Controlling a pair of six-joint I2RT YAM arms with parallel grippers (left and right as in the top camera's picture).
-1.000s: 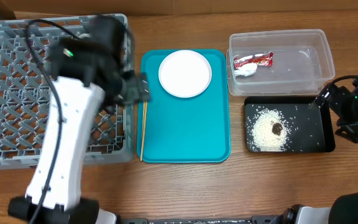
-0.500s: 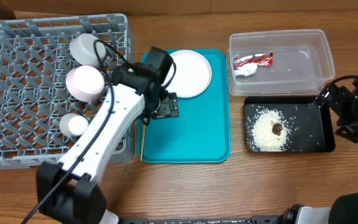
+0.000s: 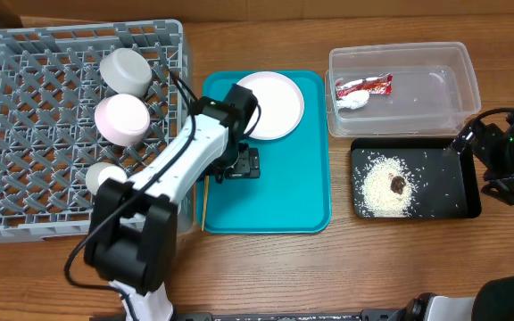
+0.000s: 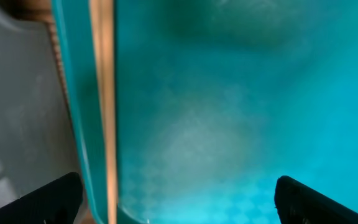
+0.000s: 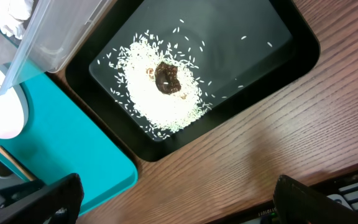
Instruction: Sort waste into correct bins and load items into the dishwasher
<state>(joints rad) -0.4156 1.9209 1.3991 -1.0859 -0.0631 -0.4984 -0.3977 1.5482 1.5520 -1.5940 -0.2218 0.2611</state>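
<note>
The grey rack holds the pale bowl, pink saucer and small white cup. The white plate lies on the teal tray. The chopsticks lie along the tray's left edge and show in the left wrist view. My left gripper is open and empty just above them. The clear tub holds the wrapper and tissue. The black tray holds rice and the brown lump. My right gripper is open.
The left arm stretches from the table's front edge across the rack's right wall to the teal tray. The right arm rests at the table's right edge beside the black tray. Bare wood lies in front of both trays.
My left arm has come down from high above the rack's right edge and rightward onto the teal tray's left side, uncovering the bowl, saucer and cup. The right arm has not moved.
</note>
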